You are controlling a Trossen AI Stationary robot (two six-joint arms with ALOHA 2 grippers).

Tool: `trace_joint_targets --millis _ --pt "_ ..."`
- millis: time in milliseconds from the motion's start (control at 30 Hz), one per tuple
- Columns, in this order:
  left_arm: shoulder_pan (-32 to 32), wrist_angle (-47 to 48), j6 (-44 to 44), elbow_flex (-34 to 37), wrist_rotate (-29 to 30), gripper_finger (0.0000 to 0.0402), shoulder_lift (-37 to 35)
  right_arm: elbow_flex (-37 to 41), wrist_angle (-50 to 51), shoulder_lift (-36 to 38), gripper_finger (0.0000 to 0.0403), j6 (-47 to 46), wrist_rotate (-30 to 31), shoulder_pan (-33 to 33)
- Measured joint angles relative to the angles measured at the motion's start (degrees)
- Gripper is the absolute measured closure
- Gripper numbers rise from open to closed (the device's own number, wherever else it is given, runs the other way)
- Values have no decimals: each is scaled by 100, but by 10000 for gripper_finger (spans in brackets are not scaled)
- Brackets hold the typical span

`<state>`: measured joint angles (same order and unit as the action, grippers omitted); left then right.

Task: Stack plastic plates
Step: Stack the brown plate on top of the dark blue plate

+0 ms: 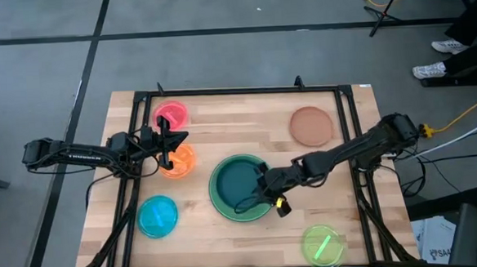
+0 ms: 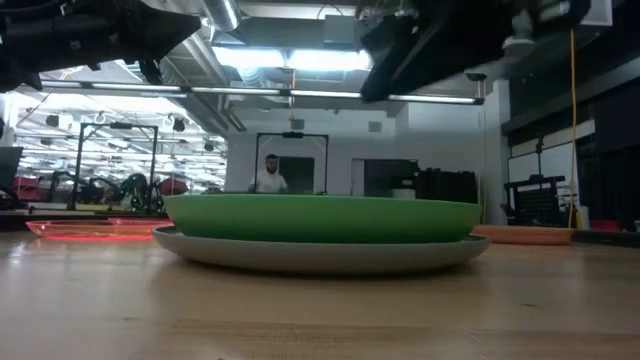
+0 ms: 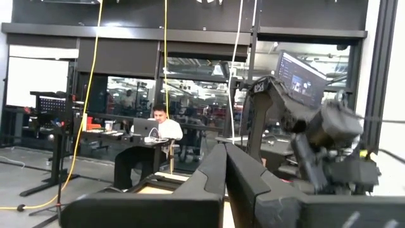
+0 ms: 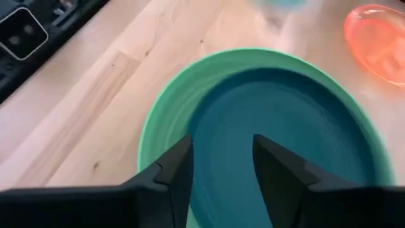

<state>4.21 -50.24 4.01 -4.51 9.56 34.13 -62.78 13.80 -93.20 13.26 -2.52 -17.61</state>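
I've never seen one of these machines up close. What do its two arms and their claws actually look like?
Both arms are dark, nearly black, slim and jointed, with thin black cables trailing along them. The left gripper ends in two dark, tapering, wedge-shaped fingers. The right gripper has two flat, dark, angular fingers with a small yellow mark near the wrist. A yellow cable runs off behind the right arm's base.

— Where do the cameras sit?

— One looks straight down on the whole table [image 1: 221, 118]. One sits low at the table top, close to the green plate [image 2: 320, 218].

— And the wrist ones?

— The left looks level into the room past its fingers [image 3: 212, 174]. The right looks down, the teal plate [image 4: 278, 120] just beyond its fingers [image 4: 174, 168].
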Motion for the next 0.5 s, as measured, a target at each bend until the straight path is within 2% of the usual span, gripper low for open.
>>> trace_joint_targets --millis 267,500 --pt "0 2 16 0 0 401 -2 -156 1456 977 252 -317 296 0" --pt "0 20 37 0 0 401 0 467 1816 1919 256 -708 785 255"
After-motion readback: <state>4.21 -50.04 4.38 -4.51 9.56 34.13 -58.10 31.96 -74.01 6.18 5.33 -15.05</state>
